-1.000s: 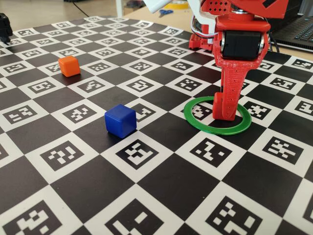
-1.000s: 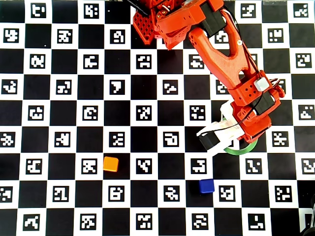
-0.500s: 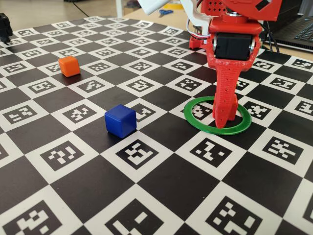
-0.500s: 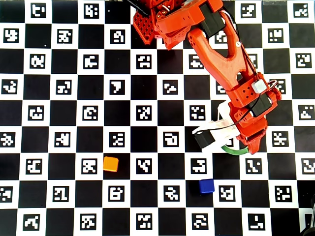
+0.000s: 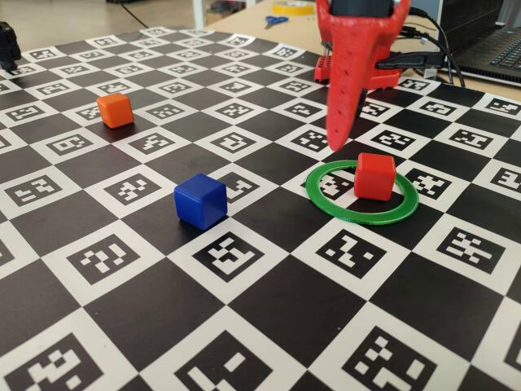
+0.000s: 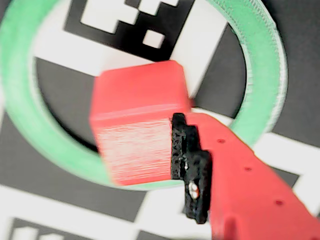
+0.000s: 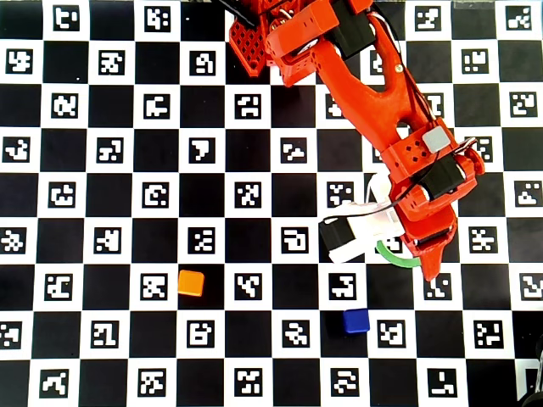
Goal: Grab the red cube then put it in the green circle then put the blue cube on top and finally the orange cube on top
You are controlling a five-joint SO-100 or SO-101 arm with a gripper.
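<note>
Now the gripper point(image 5: 340, 145) has lifted clear: a second ago its finger stood down inside the green circle point(image 5: 400, 209), and the red cube point(image 5: 374, 175) sits there alone on the board, nothing touching it. The jaws hang just above and behind it; whether they are parted I cannot tell. So the first placement looks finished. Next should be the blue cube point(image 5: 200, 199), nearby, with the orange cube point(image 5: 116, 109) well off.

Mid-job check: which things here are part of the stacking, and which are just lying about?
Job: red cube inside the green ring; blue cube; orange cube; pincer raised above the ring.
Lying about: scissors, tape roll, cables off the board's far edge.
</note>
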